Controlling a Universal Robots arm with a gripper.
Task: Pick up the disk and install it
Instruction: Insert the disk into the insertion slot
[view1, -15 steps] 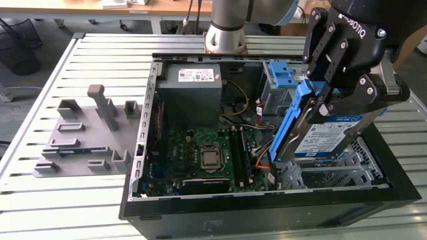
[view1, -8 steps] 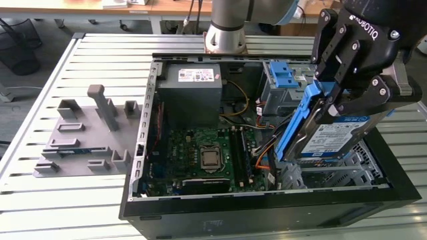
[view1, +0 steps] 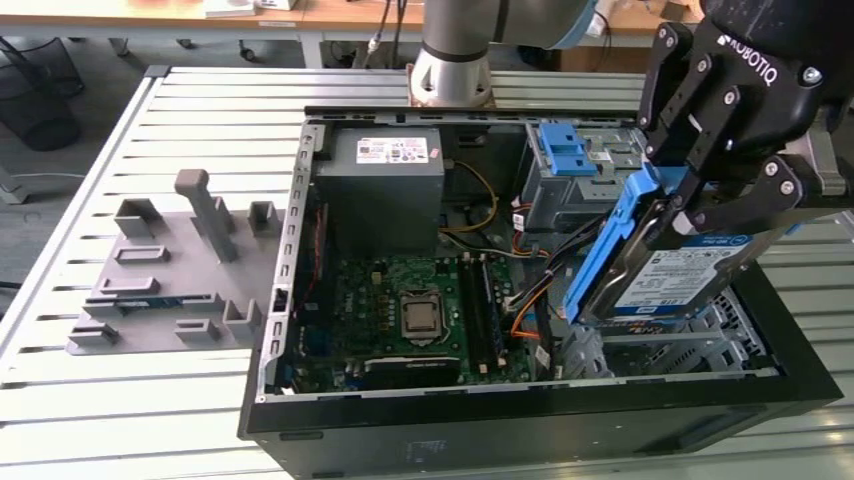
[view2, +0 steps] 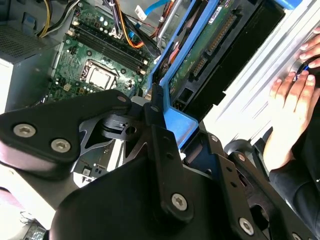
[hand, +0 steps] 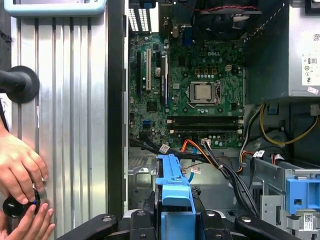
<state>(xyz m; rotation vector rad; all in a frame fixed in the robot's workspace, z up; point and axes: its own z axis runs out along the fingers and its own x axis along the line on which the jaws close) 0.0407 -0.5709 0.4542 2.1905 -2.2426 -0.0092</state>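
Because the pincer (view1: 674, 205) is clamped on the upper end of the disk (view1: 681, 280), the disk hangs on its edge, tilted, above the open computer case (view1: 534, 425) — at the exterior view's right, over the metal bays (view1: 667, 350) — probably to suit a narrow slot.

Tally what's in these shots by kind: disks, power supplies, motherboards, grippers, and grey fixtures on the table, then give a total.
disk: 1
power supply: 1
motherboard: 1
gripper: 1
grey fixture: 1
Total: 5
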